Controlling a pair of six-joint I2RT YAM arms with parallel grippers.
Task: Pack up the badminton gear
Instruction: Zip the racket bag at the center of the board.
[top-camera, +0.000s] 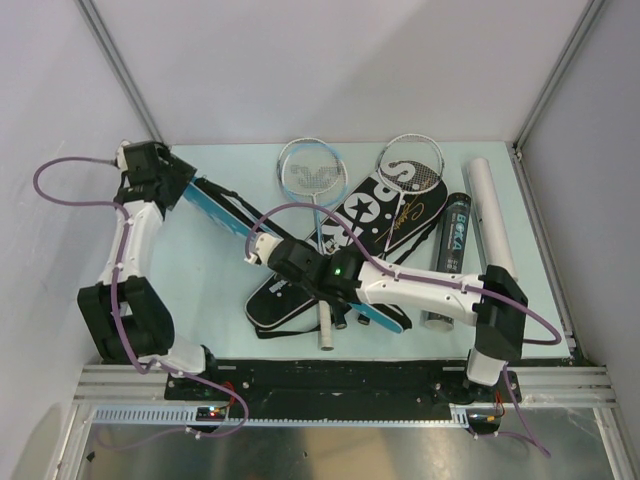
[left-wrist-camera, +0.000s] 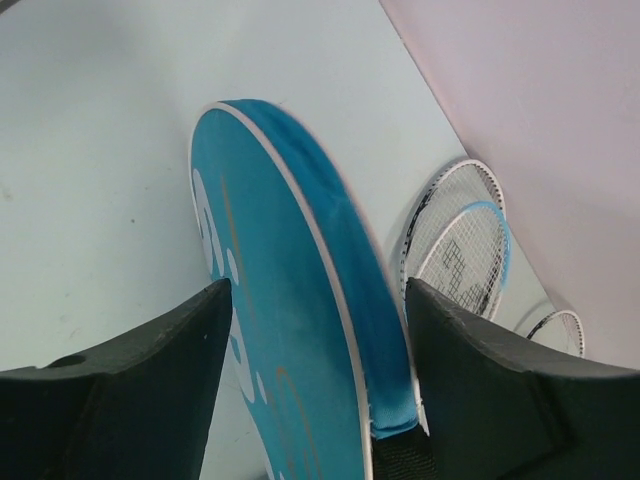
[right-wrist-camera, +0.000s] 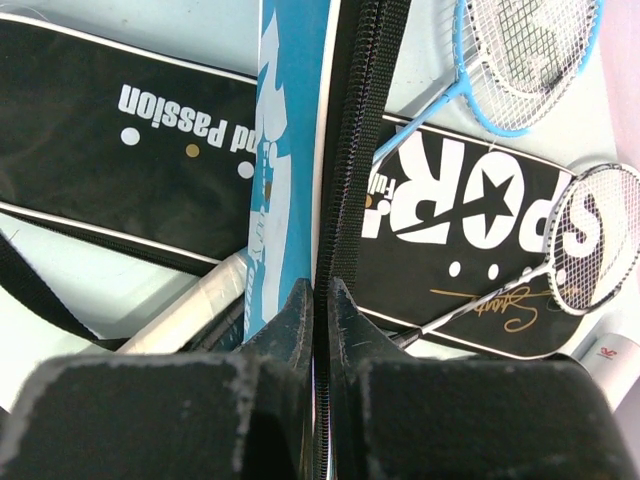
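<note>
**A:** Where is the blue racket bag (top-camera: 225, 210) lying?

**B:** It is turned on its edge and runs aslant from the far left of the tabletop (top-camera: 200, 290) towards the near middle. There it crosses above the black racket bag (top-camera: 390, 215), which lies flat.

**A:** And the left pincer (left-wrist-camera: 317, 290)?

**B:** It is at the bag's rounded far-left end, jaws wide apart, one dark finger (left-wrist-camera: 150, 380) on either side of the blue cover. The bag fills nearly the whole gap. The right-hand finger looks to be touching the bag's side, but I cannot tell whether either one presses.

**A:** The right pincer (right-wrist-camera: 320, 295)?

**B:** It is farther along the same bag, near the middle of the tabletop. Its jaws are clamped together on the bag's upper edge, where the blue face meets the black zip strip.

**A:** What lies around them?

**B:** A blue-framed racket (top-camera: 310, 170) and a white-framed racket (top-camera: 410, 160) lie at the far side, their shafts over the black bag. To the right a black tube (top-camera: 447, 260) and a white tube (top-camera: 490, 215) lie side by side, well apart from both pincers.
</note>
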